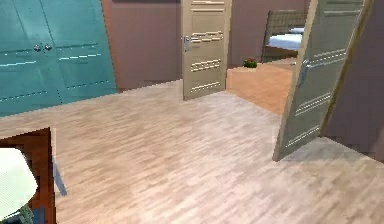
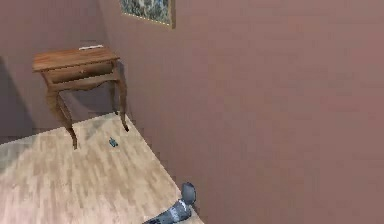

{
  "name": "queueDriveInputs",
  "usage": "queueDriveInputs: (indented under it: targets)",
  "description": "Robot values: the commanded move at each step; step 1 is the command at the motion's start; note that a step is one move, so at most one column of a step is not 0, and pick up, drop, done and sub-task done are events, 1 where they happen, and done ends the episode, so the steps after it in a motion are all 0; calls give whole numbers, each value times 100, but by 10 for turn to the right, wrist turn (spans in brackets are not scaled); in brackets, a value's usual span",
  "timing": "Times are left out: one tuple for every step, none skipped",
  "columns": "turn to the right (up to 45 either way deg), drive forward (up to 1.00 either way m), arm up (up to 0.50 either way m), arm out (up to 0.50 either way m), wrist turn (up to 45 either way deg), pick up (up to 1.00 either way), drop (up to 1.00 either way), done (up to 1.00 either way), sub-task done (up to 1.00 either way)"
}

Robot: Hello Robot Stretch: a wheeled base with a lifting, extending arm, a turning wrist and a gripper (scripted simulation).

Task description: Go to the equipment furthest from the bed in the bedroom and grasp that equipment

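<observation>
Through the doorway between two open beige doors, a bed [image 1: 286, 38] with a dark headboard and light bedding stands in the far room. A small green thing [image 1: 250, 63] sits on that room's orange-brown floor near the threshold. In the arm side view, the dark grey body of my gripper [image 2: 180, 207] pokes up from the bottom edge against the base of the brown wall. Its far end is too indistinct to make out, so I cannot tell whether it holds anything.
Teal double doors [image 1: 45, 55] fill the forward view's left. One beige door [image 1: 205, 48] and another [image 1: 322, 75] flank the doorway. A dark table corner [image 1: 35, 150] carries a white thing. A wooden side table [image 2: 82, 72], a small dark floor object [image 2: 113, 143] and a wall picture [image 2: 150, 10] show sideways.
</observation>
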Motion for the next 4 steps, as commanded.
queueDriveInputs:
  targets:
    - [0, 30, 0, 0, 0, 0, 0, 0, 0]
    - [-300, 0, 0, 0, 0, 0, 0, 0, 0]
    - [0, 100, 0, 0, 0, 0, 0, 0, 0]
    - [-30, 0, 0, 0, 0, 0, 0, 0, 0]
